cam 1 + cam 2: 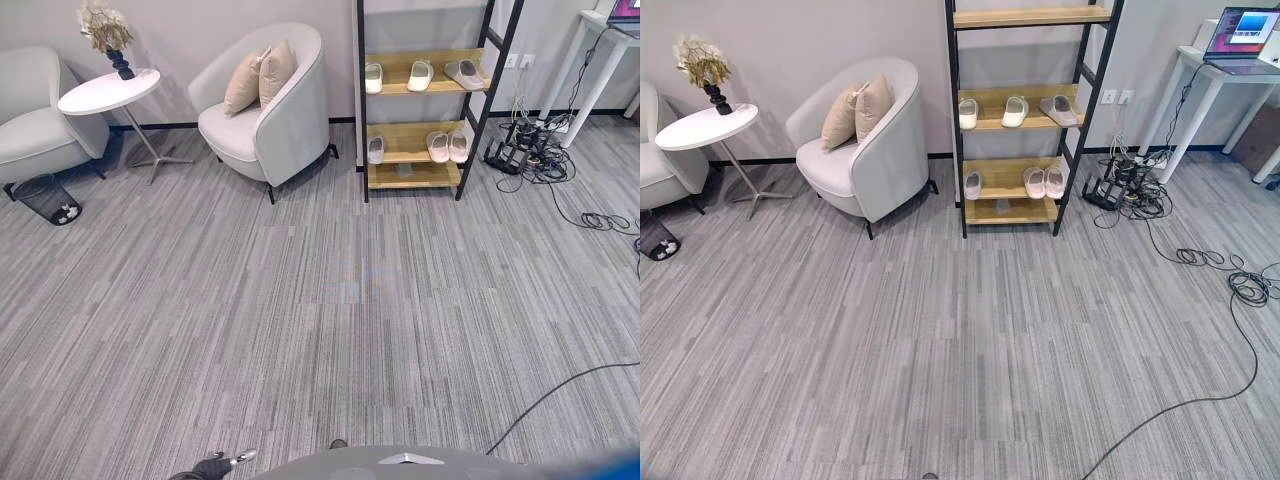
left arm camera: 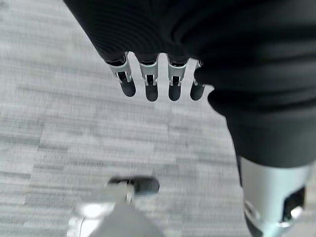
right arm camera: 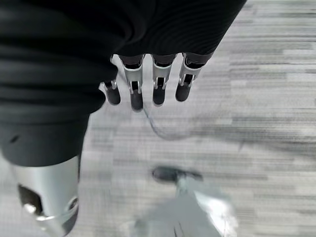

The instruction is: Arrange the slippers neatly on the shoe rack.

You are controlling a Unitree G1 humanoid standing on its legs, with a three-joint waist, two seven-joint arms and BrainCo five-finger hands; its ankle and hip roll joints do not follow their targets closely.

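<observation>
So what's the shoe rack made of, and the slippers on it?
The rack looks like thin black metal posts holding light wood shelves; you can see the pale grain-coloured boards. The slippers look like soft foam or rubber, matte and smooth with rounded edges, though from this far away that is a guess.

We observe a shoe rack point(image 1: 479, 100) with a black frame and wooden shelves standing on the grey striped carpet point(image 1: 300, 320) against the wall. Its middle shelf point(image 1: 395, 68) carries three pale slippers point(image 1: 421, 75), spaced apart. The shelf below point(image 1: 410, 133) carries one slipper point(image 1: 376, 149) toward its left end and a pair point(image 1: 448, 146) lying side by side toward the right. We see an armchair point(image 1: 270, 110), a round side table point(image 1: 108, 92) and a dark waste basket point(image 1: 48, 197) standing directly on the carpet.
</observation>
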